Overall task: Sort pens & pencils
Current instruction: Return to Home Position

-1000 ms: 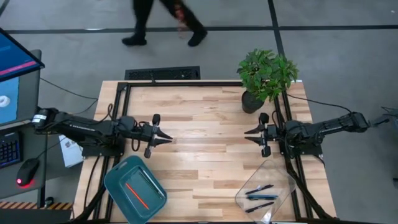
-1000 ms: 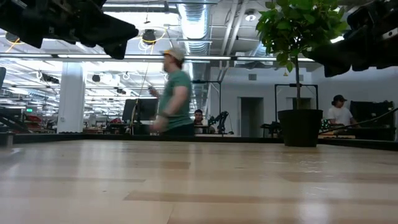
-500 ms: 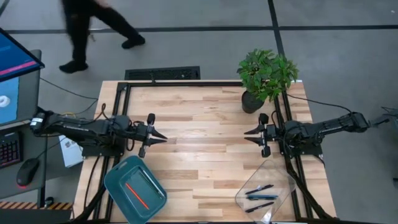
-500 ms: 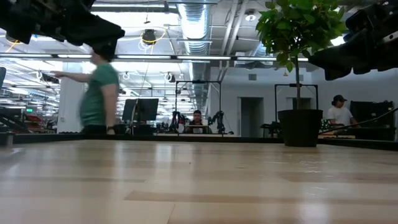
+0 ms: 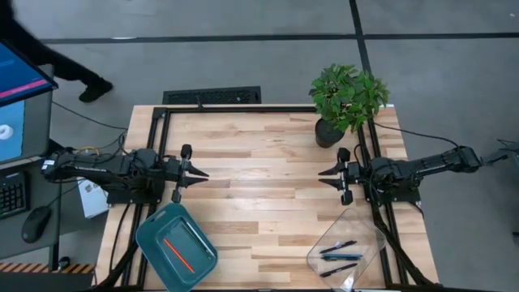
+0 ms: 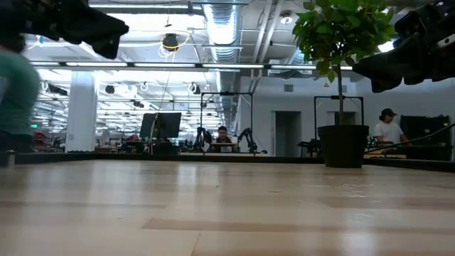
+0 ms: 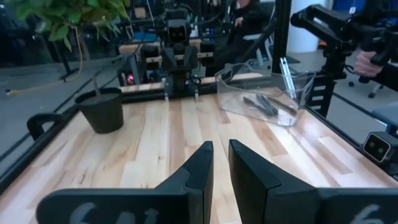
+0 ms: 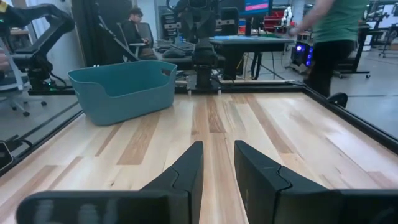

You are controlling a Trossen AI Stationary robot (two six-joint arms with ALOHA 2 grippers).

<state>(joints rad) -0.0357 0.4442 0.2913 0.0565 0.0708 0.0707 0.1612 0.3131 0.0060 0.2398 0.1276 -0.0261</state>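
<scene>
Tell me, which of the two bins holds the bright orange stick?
The teal bin at the table's left side: the orange pencil lies in it. The clear bin at the right holds dark pens instead.

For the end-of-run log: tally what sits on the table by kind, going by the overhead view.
Bins: 2, a blue bin and a clear bin
Pens: 3 that can be made out, in the clear bin
Pencils: 1 that shows, orange-red, in the blue bin
Potted plant: 1
Total: 7
</scene>
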